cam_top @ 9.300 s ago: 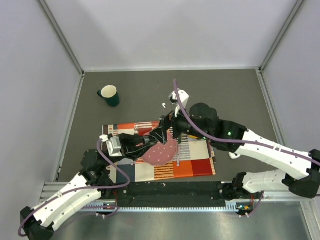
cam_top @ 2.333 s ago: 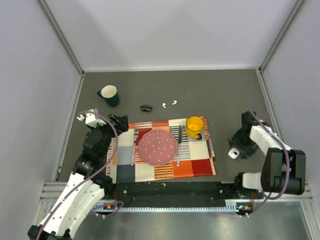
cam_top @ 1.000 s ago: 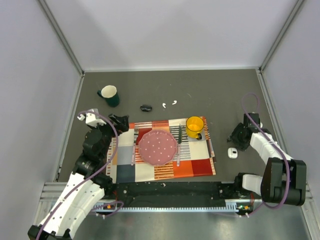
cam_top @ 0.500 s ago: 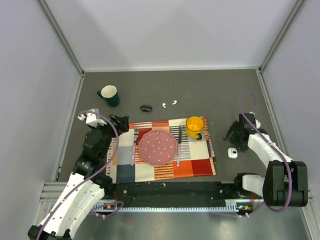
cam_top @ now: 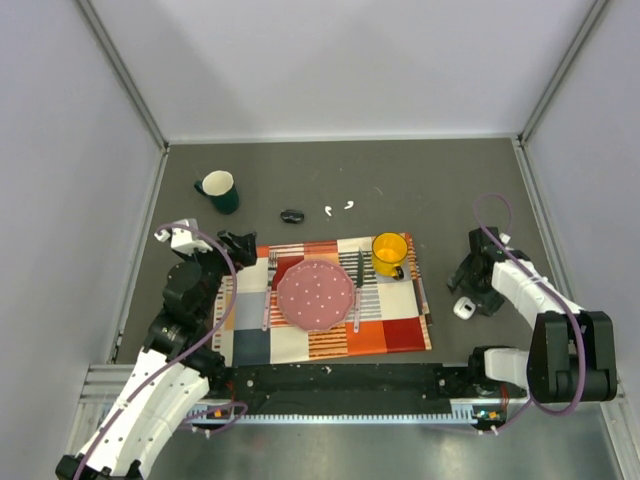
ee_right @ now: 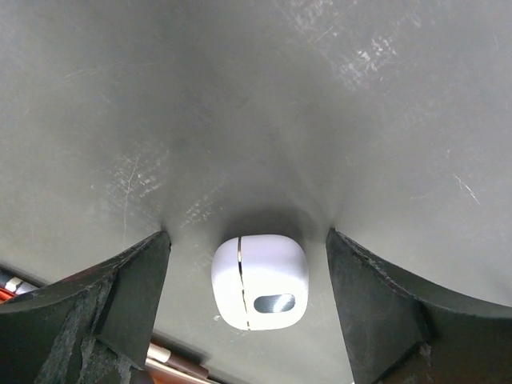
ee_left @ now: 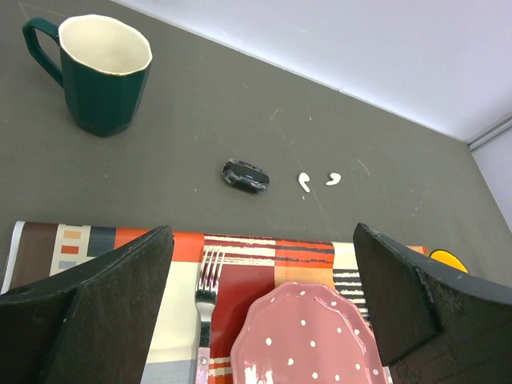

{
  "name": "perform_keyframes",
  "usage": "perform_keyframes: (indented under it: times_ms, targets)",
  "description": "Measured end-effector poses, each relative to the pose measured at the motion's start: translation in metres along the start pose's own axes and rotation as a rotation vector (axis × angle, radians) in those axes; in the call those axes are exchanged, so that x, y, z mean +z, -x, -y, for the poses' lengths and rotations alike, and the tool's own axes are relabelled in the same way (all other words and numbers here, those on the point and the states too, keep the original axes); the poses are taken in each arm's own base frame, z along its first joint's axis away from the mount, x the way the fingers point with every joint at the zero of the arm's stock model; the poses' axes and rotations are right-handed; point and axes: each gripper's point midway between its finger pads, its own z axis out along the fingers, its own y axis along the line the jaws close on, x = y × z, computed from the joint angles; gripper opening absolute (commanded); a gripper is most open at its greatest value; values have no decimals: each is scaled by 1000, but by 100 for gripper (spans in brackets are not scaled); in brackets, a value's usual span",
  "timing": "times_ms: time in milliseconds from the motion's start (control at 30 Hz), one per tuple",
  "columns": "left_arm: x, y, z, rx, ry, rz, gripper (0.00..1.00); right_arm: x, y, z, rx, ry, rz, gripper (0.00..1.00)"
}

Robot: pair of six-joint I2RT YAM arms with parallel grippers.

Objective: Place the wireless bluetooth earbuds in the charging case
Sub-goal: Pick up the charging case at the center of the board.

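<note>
The two white earbuds (cam_top: 328,211) (cam_top: 348,205) lie side by side on the dark table beyond the placemat, and the left wrist view shows the earbuds (ee_left: 303,181) (ee_left: 333,178) ahead. The charging case (cam_top: 462,308) is closed and lies flat on the table at the right. My right gripper (cam_top: 470,296) is over it, open. In the right wrist view the case (ee_right: 260,282) sits between the two fingers (ee_right: 136,296) with a gap on each side. My left gripper (cam_top: 240,246) is wide open and empty over the placemat's far-left corner.
A black oval object (ee_left: 246,175) lies left of the earbuds, and a green mug (cam_top: 218,190) stands at the far left. The striped placemat (cam_top: 390,330) carries a pink plate (cam_top: 315,294), a fork (ee_left: 206,304), a knife (cam_top: 357,285) and a yellow mug (cam_top: 389,253).
My right gripper has closed a little and shifted over the charging case, which now lies between its fingers. The left arm has moved to the left.
</note>
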Motion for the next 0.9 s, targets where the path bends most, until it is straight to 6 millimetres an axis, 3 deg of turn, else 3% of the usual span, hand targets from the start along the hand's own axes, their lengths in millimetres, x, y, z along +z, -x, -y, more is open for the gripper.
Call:
perform_keyframes:
  times_ms: [133, 433, 533, 733, 900]
  targets:
    - [0, 1, 0, 11, -1, 2, 99, 0, -1, 0, 23, -1, -4, 63]
    - [-2, 0, -2, 22, 2, -2, 99, 0, -2, -1, 13, 8, -9, 54]
    - [-4, 1, -2, 22, 0, 2, 99, -1, -4, 0, 5, 20, -2, 54]
    - [-4, -1, -2, 24, 1, -3, 99, -4, -8, -4, -6, 72, 2, 65]
    - [-4, -1, -3, 24, 2, -6, 99, -5, -10, -6, -16, 93, -1, 58]
